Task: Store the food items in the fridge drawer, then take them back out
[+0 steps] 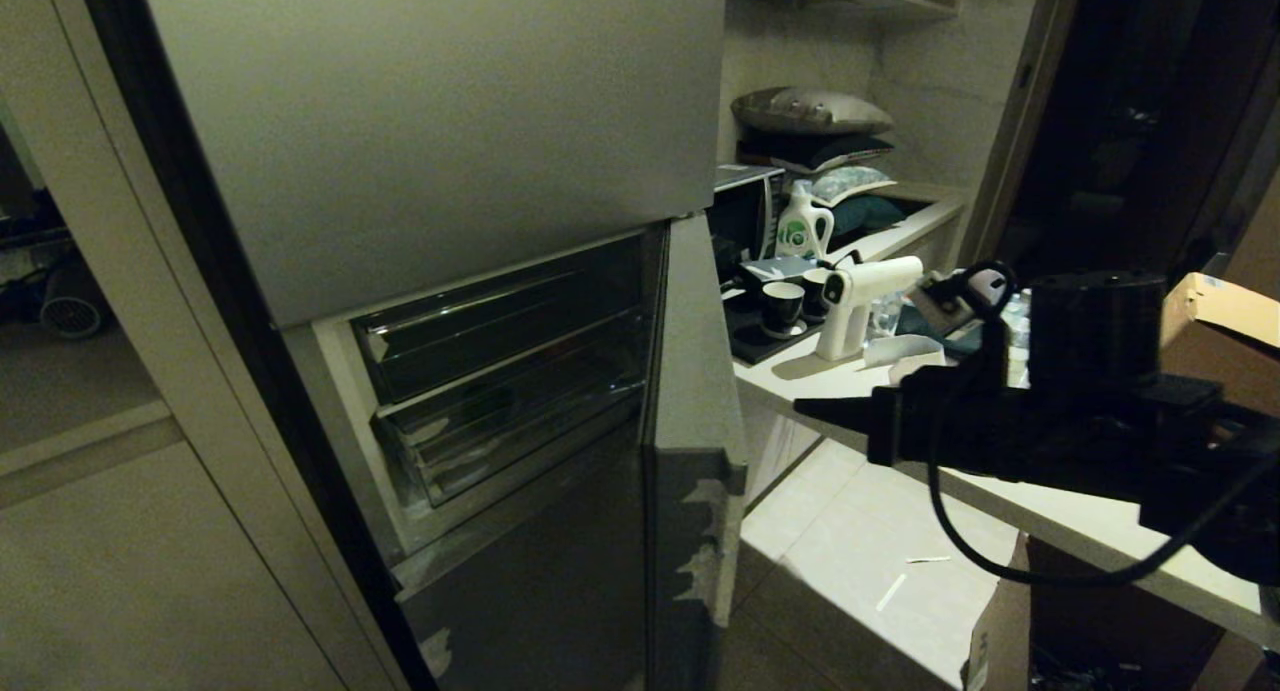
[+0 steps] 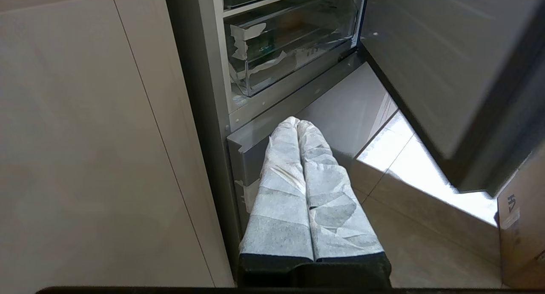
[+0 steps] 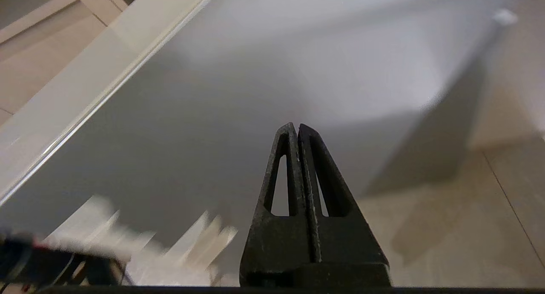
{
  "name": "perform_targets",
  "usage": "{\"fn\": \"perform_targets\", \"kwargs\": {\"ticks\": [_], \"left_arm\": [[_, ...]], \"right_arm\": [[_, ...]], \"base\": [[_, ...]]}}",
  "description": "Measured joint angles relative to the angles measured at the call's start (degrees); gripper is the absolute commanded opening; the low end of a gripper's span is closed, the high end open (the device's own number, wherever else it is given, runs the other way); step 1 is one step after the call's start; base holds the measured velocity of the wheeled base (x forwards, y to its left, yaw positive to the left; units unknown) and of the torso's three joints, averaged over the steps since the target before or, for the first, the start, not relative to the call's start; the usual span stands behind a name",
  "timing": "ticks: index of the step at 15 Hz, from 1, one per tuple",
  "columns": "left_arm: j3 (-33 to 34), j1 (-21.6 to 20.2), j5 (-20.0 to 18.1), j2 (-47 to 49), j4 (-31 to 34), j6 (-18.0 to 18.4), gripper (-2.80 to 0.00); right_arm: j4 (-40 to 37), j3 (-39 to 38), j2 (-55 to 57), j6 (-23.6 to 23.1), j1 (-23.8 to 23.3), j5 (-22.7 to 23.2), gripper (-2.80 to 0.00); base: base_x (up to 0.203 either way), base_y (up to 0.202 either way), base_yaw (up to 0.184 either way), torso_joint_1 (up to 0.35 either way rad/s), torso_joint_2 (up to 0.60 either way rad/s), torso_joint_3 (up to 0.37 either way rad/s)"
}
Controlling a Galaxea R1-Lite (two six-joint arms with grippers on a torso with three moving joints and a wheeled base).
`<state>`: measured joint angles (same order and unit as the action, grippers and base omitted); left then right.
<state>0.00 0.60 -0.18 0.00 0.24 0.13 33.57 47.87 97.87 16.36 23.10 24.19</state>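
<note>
the fridge door [image 1: 690, 391] is swung open and the fridge drawer [image 1: 505, 426], the clear plastic one with the tall see-through front lip, sits pushed in at the bottom of the open compartment, with a second clear drawer [image 1: 495, 316] right above it. in the left wrist view the same fridge drawer [image 2: 289, 47] has bits of white film stuck to its front, and whatever's inside is too hard to make out. the right gripper [image 1: 815, 409] is out in front of the white counter [image 1: 1040, 516], off to the right of the door and well apart from the drawer, black fingers pressed together with nothing between them. the left gripper [image 2: 298, 123] hangs low by the bottom of the fridge, its paper-wrapped fingers together too, holding nothing. on the counter there's a white spray gun [image 1: 860, 306], a couple of dark cups [image 1: 782, 307] and a detergent bottle [image 1: 803, 226].
</note>
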Motion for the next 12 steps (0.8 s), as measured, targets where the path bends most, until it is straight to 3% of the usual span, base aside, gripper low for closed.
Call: {"fn": "perform_targets", "kwargs": {"ticks": [8, 12], "left_arm": [[0.0, 0.0, 0.0, 0.0, 0.02, -0.02, -2.8], [0.0, 0.02, 0.01, 0.0, 0.02, -0.02, -2.8]], "right_arm": [[8.41, 18.43, 20.35, 0.09, 11.13, -0.87, -2.8], [16.39, 27.28, 28.17, 1.76, 13.46, -0.54, -2.8]], "base": [[0.0, 0.0, 0.0, 0.0, 0.0, 0.0], [0.0, 0.0, 0.0, 0.0, 0.0, 0.0]]}}
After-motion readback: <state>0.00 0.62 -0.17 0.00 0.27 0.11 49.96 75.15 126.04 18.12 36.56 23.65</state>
